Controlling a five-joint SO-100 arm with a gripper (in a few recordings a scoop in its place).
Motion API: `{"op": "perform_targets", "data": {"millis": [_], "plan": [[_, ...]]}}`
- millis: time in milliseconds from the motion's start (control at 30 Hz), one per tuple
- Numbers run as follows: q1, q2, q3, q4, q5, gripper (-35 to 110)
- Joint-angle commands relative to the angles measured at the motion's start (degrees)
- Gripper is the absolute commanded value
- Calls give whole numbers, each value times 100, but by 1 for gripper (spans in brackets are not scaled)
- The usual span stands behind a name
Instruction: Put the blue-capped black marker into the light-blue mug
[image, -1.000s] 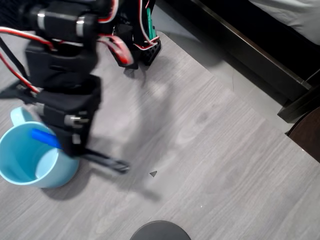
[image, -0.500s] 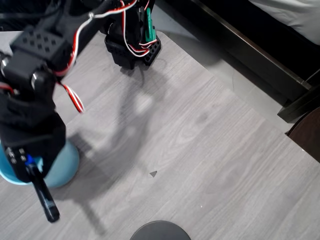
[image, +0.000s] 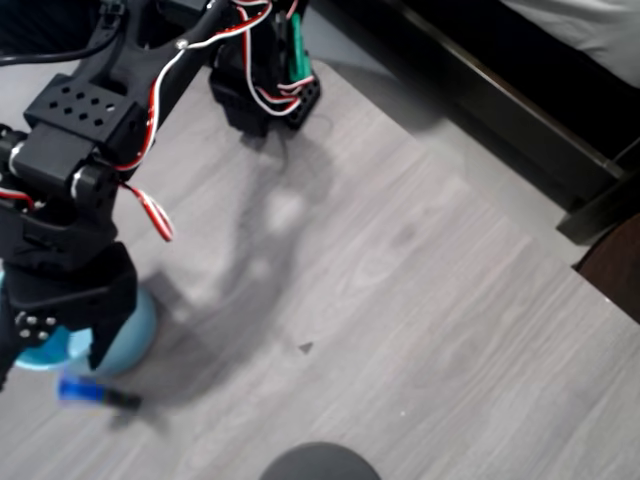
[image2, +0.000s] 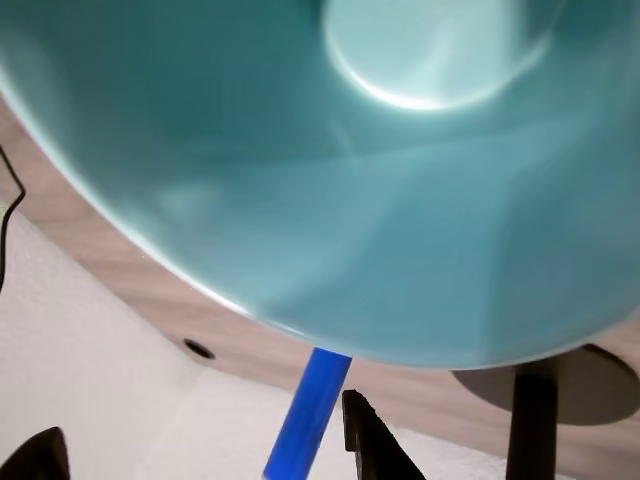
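Grey wood-grain tabletop (image: 400, 300) lies under your black pincer (image: 50, 345), whose fingers stand spread, holding nothing. Just below it in the overhead view, your slim black marker with the bright blue cap (image: 95, 393) is blurred in mid-air above the tabletop, outside the mug. Beneath the pincer sits the pale sky-blue cylindrical mug (image: 135, 330).
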Motion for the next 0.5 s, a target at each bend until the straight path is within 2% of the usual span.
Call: {"op": "perform_targets", "data": {"millis": [0,67,100,133,300,467], "plan": [[9,448,-176,62,-35,42],[-26,492,-176,-9,-325,21],[-79,483,-176,-18,-404,5],[-158,466,-176,-26,-554,0],[-721,483,-193,-105,-1301,0],[-1230,756,-229,272,-1986,0]]}}
